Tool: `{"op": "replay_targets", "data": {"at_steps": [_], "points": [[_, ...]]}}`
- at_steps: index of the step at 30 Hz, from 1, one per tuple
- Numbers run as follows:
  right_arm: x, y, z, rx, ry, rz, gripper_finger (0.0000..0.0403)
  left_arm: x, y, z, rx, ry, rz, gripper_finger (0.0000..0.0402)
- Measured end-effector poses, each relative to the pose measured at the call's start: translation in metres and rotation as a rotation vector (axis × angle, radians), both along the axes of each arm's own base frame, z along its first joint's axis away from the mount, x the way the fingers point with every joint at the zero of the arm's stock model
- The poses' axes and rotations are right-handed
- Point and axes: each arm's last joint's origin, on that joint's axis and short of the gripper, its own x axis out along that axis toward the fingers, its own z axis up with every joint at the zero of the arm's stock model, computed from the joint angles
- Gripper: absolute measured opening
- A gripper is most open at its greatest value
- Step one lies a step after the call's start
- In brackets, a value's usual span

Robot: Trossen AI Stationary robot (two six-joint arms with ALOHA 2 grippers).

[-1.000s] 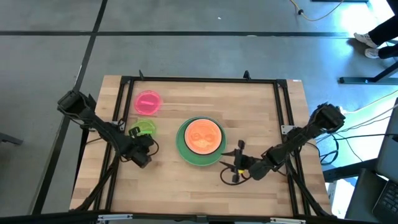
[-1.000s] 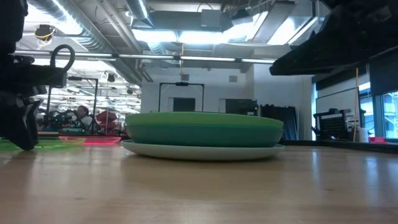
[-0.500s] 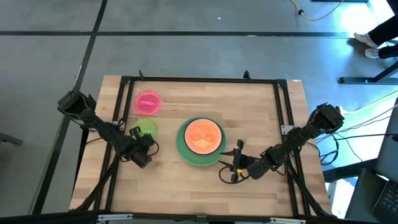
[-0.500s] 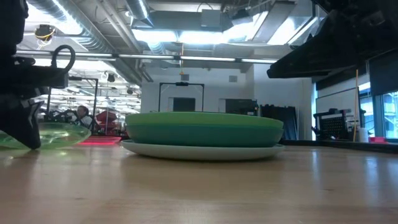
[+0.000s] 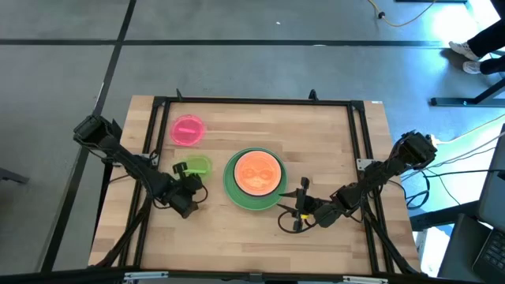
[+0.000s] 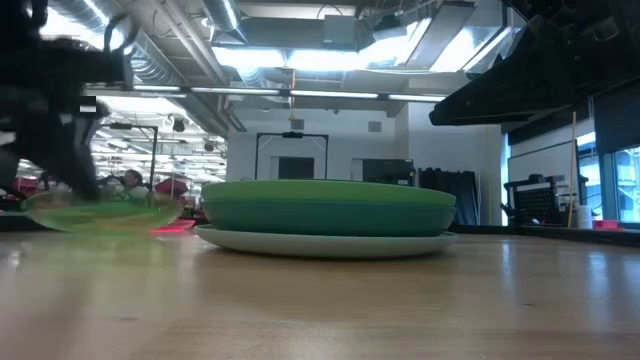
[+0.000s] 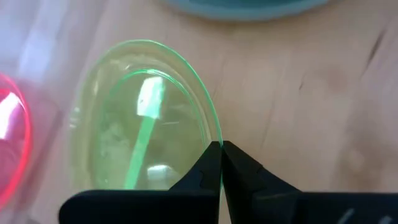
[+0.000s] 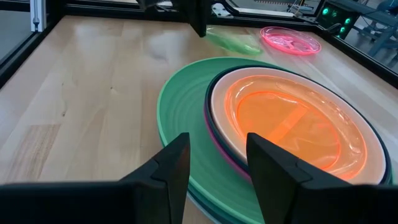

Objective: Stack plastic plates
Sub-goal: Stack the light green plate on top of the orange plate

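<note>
A stack of plastic plates (image 5: 255, 178) stands mid-table: a translucent orange plate (image 8: 292, 118) on top, a wide green plate (image 8: 180, 106) lower down. A red-pink plate (image 5: 188, 130) lies flat at the far left. My left gripper (image 5: 192, 183) is shut on the small lime plate (image 5: 197, 166), just left of the stack. My right gripper (image 8: 214, 168) stands open at the stack's near right edge, with nothing between its fingers. My left gripper pinches the lime plate's rim (image 7: 217, 140) between its two shut fingertips, at the plate's near edge. The fingers come from the table's near side, slanting down. In the low view the lime plate (image 6: 100, 210) hangs roughly level, just above the table.
A black frame (image 5: 252, 101) runs along the table's far, left and right sides. Bare wood lies near the front edge and at the far right. A person's shoes (image 5: 473, 51) show on the floor beyond the table.
My left gripper has shut on the lime plate's near rim. It first tipped the plate up by that edge, then raised it off the table and carried it a little toward the stack. The right arm has kept still.
</note>
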Motion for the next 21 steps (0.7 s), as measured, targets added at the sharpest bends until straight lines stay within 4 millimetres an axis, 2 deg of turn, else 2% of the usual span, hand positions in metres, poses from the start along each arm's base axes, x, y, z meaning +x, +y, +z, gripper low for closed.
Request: {"op": "replay_targets", "data": {"at_steps": [10,21], "points": [[0.000,0.000,0.000,0.000,0.000,0.000,0.0150,0.025,-0.014,0.042,0.089,-0.134,-0.119,0.0000],[0.000,0.000,0.000,-0.001,0.000,0.000,0.0150,0.061,-0.026,0.062,0.170,-0.354,-0.372,0.0000]]}}
